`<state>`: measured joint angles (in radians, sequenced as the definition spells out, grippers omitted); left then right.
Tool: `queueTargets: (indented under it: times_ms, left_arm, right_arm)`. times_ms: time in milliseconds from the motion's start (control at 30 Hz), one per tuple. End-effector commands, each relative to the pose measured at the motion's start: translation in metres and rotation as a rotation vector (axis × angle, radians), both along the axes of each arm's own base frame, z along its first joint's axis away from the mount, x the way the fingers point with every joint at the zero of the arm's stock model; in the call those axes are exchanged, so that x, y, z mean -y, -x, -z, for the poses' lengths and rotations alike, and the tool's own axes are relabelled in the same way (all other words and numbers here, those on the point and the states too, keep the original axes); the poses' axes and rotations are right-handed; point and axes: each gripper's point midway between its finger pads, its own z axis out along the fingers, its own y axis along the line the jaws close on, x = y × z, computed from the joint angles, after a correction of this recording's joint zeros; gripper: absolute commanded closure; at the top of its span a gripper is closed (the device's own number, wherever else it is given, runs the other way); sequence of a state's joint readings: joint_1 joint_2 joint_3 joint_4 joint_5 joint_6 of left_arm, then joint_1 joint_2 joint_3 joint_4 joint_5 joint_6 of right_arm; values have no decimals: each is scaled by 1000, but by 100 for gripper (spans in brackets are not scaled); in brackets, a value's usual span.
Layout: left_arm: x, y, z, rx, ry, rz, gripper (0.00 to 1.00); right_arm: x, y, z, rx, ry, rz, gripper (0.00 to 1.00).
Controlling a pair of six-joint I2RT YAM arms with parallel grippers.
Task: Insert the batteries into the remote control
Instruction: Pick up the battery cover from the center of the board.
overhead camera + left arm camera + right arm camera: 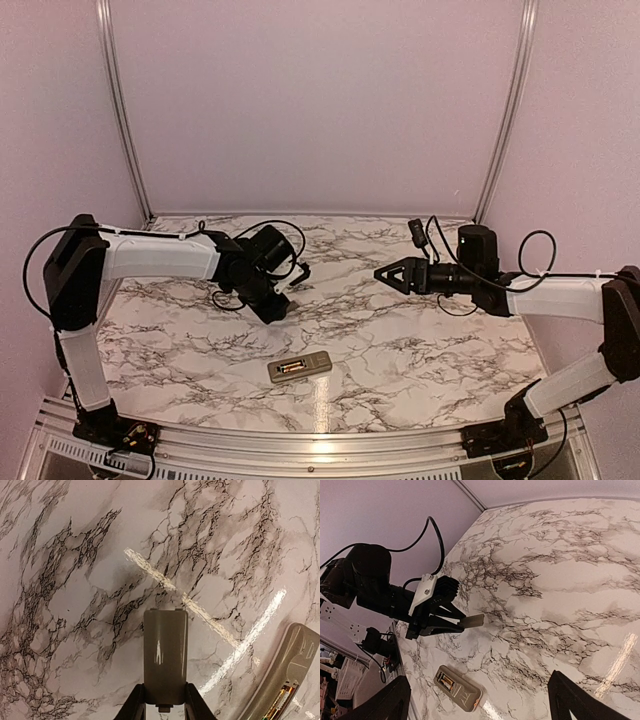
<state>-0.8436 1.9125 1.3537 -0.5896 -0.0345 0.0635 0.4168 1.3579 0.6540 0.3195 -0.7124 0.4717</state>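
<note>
Now L jaws clamp cover [165, 655].

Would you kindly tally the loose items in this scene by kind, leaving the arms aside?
Remote control, back up with its compartment open: 1
Beige cover piece, held in the left gripper: 1
Loose batteries: 0 visible; the compartment's contents are too small to count
Total: 2
</note>
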Motion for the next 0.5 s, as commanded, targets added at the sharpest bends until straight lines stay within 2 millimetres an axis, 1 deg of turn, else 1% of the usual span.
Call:
queueTargets:
  times_ms: [0, 67, 133, 233, 267, 367, 467]
  left_arm:
    - [-5, 18, -19, -10, 29, 57, 78]
    - [-8, 38, -19, -41, 20, 113, 78]
    - [-13, 55, -19, -34, -14, 161, 78]
    - [-11, 85, -20, -48, -55, 247, 78]
    - [-12, 91, -20, -56, -76, 261, 78]
    - [-22, 99, -16, -65, -156, 273, 78]
    - [-23, 106, -12, -74, -195, 297, 78]
  right_arm:
    - [-2, -5, -9, 15, -26, -8, 7]
    - [-2, -4, -9, 14, -24, -12, 7]
    - [-2, -4, -8, 14, -22, -14, 7]
    - [-3, -2, -7, 13, -24, -26, 7]
    - [-3, -2, -7, 9, -26, -29, 8]
    - [-4, -1, -6, 5, -33, -37, 8]
    - [-5, 0, -6, 3, -34, -41, 8]
